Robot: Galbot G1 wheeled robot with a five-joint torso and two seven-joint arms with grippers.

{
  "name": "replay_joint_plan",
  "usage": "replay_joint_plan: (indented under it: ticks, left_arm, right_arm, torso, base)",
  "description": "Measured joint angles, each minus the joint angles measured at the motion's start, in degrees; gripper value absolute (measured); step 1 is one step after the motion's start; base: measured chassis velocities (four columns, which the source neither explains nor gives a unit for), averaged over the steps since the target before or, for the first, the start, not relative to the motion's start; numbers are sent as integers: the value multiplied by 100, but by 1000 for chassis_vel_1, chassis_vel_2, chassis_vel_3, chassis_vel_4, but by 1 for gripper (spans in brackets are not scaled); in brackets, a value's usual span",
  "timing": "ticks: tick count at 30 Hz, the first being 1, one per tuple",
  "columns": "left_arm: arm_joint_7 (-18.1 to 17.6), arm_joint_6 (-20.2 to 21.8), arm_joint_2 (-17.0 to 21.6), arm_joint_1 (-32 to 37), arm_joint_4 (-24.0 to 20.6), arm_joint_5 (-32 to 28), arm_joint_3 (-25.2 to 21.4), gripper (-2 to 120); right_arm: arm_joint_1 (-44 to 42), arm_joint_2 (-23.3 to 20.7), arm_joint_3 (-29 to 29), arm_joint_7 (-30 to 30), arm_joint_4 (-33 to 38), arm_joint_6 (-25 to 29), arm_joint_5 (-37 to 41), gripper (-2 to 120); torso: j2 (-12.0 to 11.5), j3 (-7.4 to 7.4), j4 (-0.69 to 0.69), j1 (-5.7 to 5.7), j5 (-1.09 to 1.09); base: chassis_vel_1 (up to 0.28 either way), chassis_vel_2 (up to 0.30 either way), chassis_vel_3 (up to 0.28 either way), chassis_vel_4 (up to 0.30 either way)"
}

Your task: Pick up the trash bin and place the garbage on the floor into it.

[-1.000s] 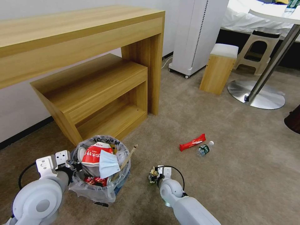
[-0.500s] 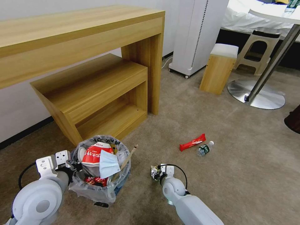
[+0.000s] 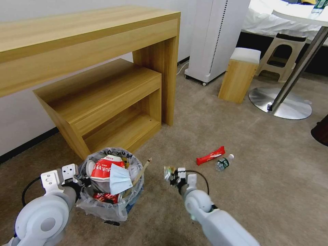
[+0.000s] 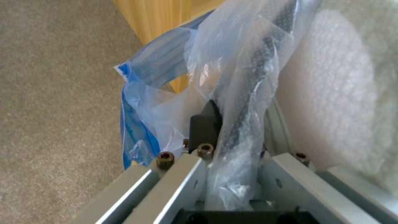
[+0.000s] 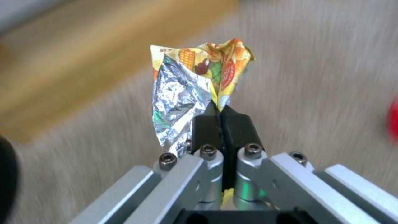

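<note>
The trash bin [image 3: 111,205], lined with a crinkly clear bag, sits low at the left and holds a red-white packet [image 3: 104,169], a pale blue mask [image 3: 120,179] and a wooden stick [image 3: 141,171]. My left gripper [image 3: 80,182] is shut on the bin's rim; the left wrist view shows its black fingers [image 4: 205,126] clamped on the plastic liner [image 4: 244,93]. To the right of the bin, my right gripper [image 3: 172,176] is shut on a crumpled foil snack wrapper [image 5: 195,84], held above the floor [image 3: 246,143]. A red wrapper [image 3: 210,155] and a small bottle [image 3: 223,162] lie on the carpet farther right.
A wooden desk [image 3: 85,37] with a low shelf unit [image 3: 109,102] stands just behind the bin. A white appliance [image 3: 215,37], a small wooden stool [image 3: 239,75], a plastic stool [image 3: 282,54] and a round table base [image 3: 280,102] stand at the back right.
My right gripper has risen and moved forward with the foil wrapper, still below the bin's rim. The left gripper and bin have barely shifted.
</note>
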Motion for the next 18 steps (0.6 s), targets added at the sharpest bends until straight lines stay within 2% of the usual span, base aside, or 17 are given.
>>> replay_joint_plan:
  ticks: [2, 3, 5, 9, 10, 12, 13, 14, 18]
  left_arm:
    - [3, 0, -13, -29, 5, -32, 60, 0]
    - [3, 0, -13, -29, 5, -32, 60, 0]
    - [5, 6, -10, -63, 8, -91, 122, 0]
    - [4, 14, 0, -81, 8, -142, 147, 0]
    - [3, 25, 4, -91, 8, -186, 168, 0]
    - [3, 30, 5, -93, 8, -206, 183, 0]
    - [3, 30, 5, -93, 8, -206, 183, 0]
    - [3, 36, 3, -94, 14, -230, 205, 0]
    - [3, 50, -6, -88, 33, -245, 257, 0]
  right_arm:
    - [61, -424, 136, -325, 444, 307, 83, 0]
    - [61, -424, 136, -325, 444, 307, 83, 0]
    - [157, -771, 199, -856, 790, 730, 307, 0]
    - [227, -933, 171, -1297, 940, 1050, 521, 0]
    - [331, -1056, 89, -1924, 1026, 1475, 760, 0]
    - [421, -1088, 22, -2329, 1039, 1727, 852, 0]
    - [421, -1088, 22, -2329, 1039, 1727, 852, 0]
    - [602, -1087, -112, -2744, 1024, 2057, 961, 0]
    - [980, -1005, -320, -3245, 948, 2388, 1257, 0]
  torso:
    - [0, 0, 0, 0, 0]
    - [0, 0, 0, 0, 0]
    - [0, 0, 0, 0, 0]
    - [0, 0, 0, 0, 0]
    - [0, 0, 0, 0, 0]
    - [0, 0, 0, 0, 0]
    - [0, 0, 0, 0, 0]
    - [0, 0, 0, 0, 0]
    - [0, 0, 1, 0, -1]
  base:
    - [0, 0, 0, 0]
    - [0, 0, 0, 0]
    - [0, 0, 0, 0]
    - [0, 0, 0, 0]
    - [0, 0, 0, 0]
    - [0, 0, 0, 0]
    - [0, 0, 0, 0]
    - [0, 0, 0, 0]
    - [0, 0, 0, 0]
